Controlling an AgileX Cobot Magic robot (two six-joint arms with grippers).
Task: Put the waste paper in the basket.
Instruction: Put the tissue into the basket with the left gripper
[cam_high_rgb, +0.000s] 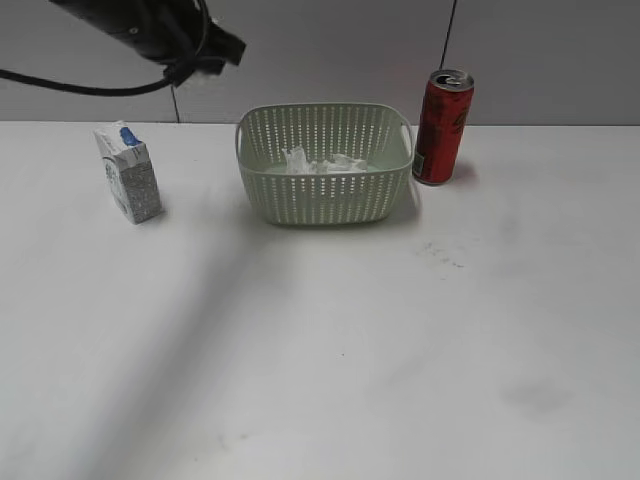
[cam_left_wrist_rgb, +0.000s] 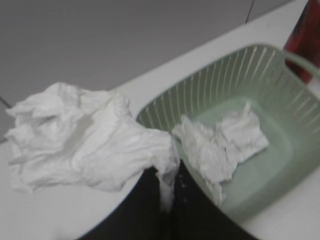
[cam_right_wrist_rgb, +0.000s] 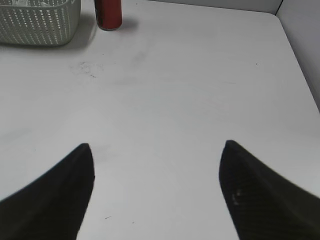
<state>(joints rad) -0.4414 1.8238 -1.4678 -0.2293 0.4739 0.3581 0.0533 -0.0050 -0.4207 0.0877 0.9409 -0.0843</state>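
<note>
My left gripper (cam_left_wrist_rgb: 167, 185) is shut on a crumpled white wad of waste paper (cam_left_wrist_rgb: 85, 140) and holds it in the air, up and to the left of the basket. The sage-green perforated basket (cam_left_wrist_rgb: 280, 65) holds more crumpled waste paper (cam_left_wrist_rgb: 220, 145) on its floor. In the exterior view the basket (cam_high_rgb: 325, 205) stands at the back middle with paper (cam_high_rgb: 320, 163) inside, and the dark left arm (cam_high_rgb: 160, 35) hangs at the top left. My right gripper (cam_right_wrist_rgb: 157, 150) is open and empty over bare table, far from the basket (cam_right_wrist_rgb: 37, 25).
A tall red drink can (cam_high_rgb: 442, 125) stands just right of the basket. A blue-and-white carton (cam_high_rgb: 130, 175) stands upright to the basket's left. The white table (cam_high_rgb: 350, 350) stretches forward; its right edge and a wall (cam_right_wrist_rgb: 300, 30) show in the right wrist view.
</note>
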